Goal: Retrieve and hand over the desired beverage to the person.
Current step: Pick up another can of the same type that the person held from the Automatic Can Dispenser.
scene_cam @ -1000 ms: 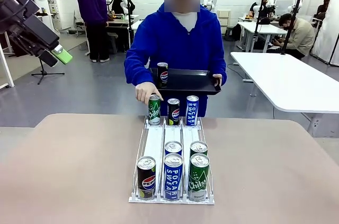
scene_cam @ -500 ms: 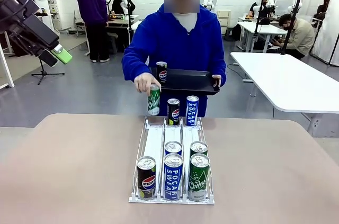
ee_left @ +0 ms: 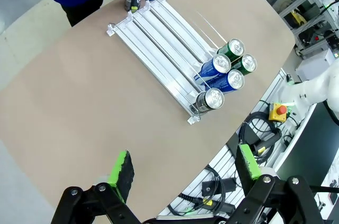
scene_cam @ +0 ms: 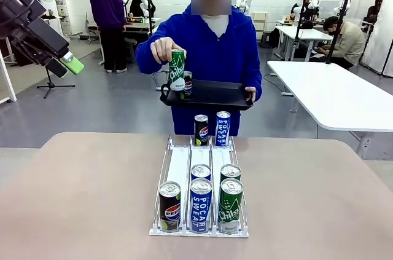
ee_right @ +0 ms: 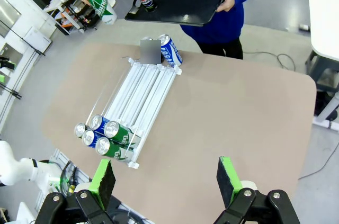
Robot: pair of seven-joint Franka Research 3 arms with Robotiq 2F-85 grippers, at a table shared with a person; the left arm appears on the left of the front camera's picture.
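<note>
Well, which drink is wanted I cannot yet tell. The person [scene_cam: 212, 51] at the far side holds a green can [scene_cam: 177, 69] upright in one raised hand [scene_cam: 163, 48], above the black tray [scene_cam: 215, 95] where a Pepsi can [scene_cam: 187, 85] stands.

What I can reach is in the white rack [scene_cam: 178, 168] at the middle of the table [scene_cam: 73, 198]. At its near end stand a near Pepsi [scene_cam: 169, 206] in the lane toward my left arm, a near Pocari Sweat [scene_cam: 200, 204] in the middle lane, and a near green can [scene_cam: 230, 206] in the lane toward my right arm. All are upright, long axis vertical, so I judge a grip must close across a can's body from the side.

My left gripper [ee_left: 185, 164] hangs high over the table's edge, jaws wide apart and empty, with those cans ahead and off to one side. My right gripper [ee_right: 166, 180] is also spread and empty, equally high, with the cans ahead on its other side. I judge the left arm suits the Pepsi lane, the right arm the green one, and neither is clearly nearer to the middle lane
</note>
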